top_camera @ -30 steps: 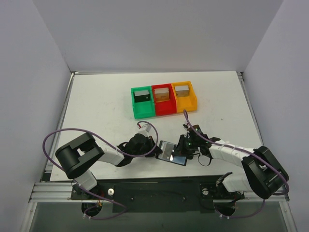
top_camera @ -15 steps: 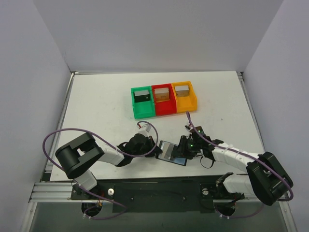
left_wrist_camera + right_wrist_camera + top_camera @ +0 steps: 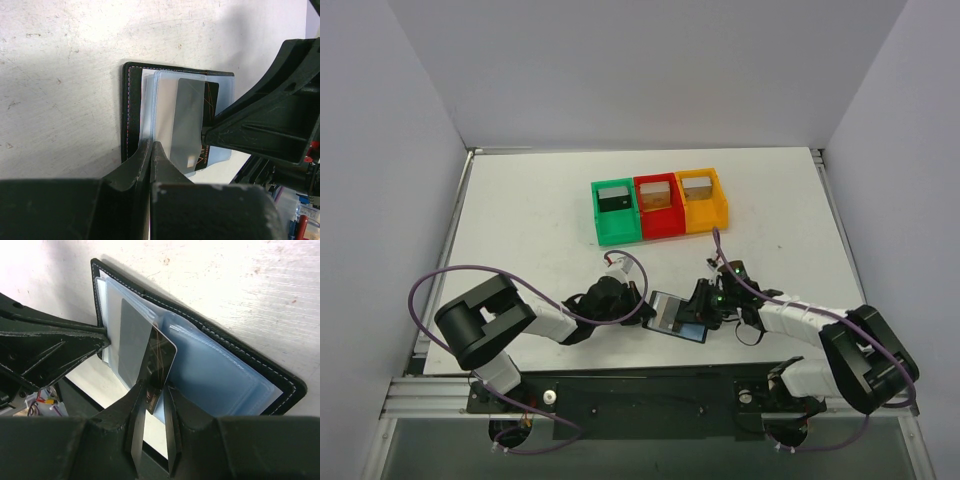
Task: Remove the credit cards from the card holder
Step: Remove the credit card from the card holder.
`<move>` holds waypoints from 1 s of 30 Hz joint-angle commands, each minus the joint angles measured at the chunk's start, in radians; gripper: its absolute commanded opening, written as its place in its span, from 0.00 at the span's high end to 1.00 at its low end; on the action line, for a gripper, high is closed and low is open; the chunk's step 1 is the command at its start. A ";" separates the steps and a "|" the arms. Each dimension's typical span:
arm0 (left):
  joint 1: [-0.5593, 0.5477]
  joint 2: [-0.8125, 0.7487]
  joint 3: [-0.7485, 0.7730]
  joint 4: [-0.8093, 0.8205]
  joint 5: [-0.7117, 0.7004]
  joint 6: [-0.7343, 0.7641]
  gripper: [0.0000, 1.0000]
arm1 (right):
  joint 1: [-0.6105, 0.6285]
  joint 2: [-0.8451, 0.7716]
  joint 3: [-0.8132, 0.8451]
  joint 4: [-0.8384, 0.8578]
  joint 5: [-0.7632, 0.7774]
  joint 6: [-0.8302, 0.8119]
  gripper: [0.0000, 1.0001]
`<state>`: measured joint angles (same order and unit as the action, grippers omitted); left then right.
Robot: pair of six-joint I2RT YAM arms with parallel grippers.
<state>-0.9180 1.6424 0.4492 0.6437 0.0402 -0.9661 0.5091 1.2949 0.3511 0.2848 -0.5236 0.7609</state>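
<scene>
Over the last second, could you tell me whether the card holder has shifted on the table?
No; the card holder sits at the same spot below the red bin.

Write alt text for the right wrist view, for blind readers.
The right gripper closes on a dark card with orange lines, partly out of an open black folding card holder on a white table; the left gripper clamps the holder's left edge.

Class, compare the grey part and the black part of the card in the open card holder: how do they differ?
The grey part is under the cloudy sleeve; the black part carries thin orange lines. The right gripper is closing on the black part, not the grey part. Only the black part pokes out of the sleeve.
</scene>
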 commanded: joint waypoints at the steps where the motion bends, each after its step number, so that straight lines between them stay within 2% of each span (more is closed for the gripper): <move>1: 0.004 0.034 -0.023 -0.093 -0.008 0.013 1.00 | -0.015 0.020 -0.027 0.027 -0.003 0.014 0.85; 6: 0.004 0.031 -0.023 -0.093 -0.006 0.013 1.00 | -0.023 0.014 -0.032 0.025 0.000 0.014 1.00; 12: 0.007 0.025 -0.024 -0.099 -0.007 0.013 1.00 | -0.055 -0.054 -0.040 -0.053 0.011 -0.023 1.00; 22: 0.011 -0.022 -0.041 -0.085 -0.016 0.015 1.00 | -0.072 -0.255 -0.003 -0.282 0.065 -0.120 1.00; 24: 0.013 -0.059 -0.034 -0.110 -0.022 0.030 0.90 | -0.072 -0.298 0.021 -0.360 0.088 -0.135 1.00; 25: 0.013 -0.076 -0.029 -0.122 -0.023 0.035 0.79 | -0.072 -0.311 0.031 -0.409 0.097 -0.144 1.00; 27: 0.015 -0.116 -0.011 -0.159 -0.020 0.055 0.68 | -0.070 -0.356 0.068 -0.490 0.128 -0.167 1.00; 30: 0.021 -0.179 0.025 -0.209 -0.008 0.075 0.59 | -0.072 -0.411 0.124 -0.588 0.163 -0.199 1.00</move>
<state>-0.9089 1.5410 0.4328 0.5385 0.0372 -0.9360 0.4446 0.9520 0.3836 -0.1005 -0.4435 0.6319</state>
